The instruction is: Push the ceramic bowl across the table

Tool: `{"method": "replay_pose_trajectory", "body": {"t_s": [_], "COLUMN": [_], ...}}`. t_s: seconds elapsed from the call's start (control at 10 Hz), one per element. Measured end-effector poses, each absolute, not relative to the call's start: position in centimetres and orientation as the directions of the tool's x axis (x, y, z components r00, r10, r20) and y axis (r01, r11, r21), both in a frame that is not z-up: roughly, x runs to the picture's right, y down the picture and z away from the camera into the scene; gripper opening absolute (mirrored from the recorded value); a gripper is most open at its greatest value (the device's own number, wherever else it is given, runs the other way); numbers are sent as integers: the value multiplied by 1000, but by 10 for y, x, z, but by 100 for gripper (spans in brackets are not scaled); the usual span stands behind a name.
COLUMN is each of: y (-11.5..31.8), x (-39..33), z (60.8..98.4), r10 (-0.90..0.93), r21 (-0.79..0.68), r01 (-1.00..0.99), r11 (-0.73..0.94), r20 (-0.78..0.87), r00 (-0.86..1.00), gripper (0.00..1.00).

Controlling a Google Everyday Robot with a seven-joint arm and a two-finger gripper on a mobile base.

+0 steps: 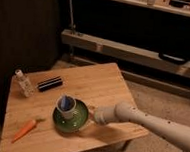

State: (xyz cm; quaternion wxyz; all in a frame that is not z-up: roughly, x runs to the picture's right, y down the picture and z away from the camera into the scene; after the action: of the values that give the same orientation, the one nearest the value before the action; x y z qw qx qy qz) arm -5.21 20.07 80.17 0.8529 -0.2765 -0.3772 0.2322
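Note:
The ceramic bowl (73, 122) is a shallow dark-green dish near the front middle of the light wood table (100, 86). A small white cup with a blue inside (66, 106) stands in it. My gripper (93, 114) reaches in from the right on a white arm (149, 124) and is against the bowl's right rim.
An orange carrot (24, 129) lies at the front left. A small clear bottle (24, 83) and a black oblong object (50, 83) sit at the back left. The table's front edge is close to the bowl. Dark shelving stands behind.

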Motion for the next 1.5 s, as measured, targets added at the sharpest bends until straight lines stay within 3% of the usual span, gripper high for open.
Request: {"method": "replay_pose_trajectory", "body": {"t_s": [1.0, 1.5], "y": [175, 175], "x": [-102, -34], "z": [801, 798], "r10": [554, 580], "r21": [-632, -626], "r01": [-109, -173], "r11": [767, 760], "r20": [567, 535], "r00": [609, 615], "gripper": [79, 79]}}
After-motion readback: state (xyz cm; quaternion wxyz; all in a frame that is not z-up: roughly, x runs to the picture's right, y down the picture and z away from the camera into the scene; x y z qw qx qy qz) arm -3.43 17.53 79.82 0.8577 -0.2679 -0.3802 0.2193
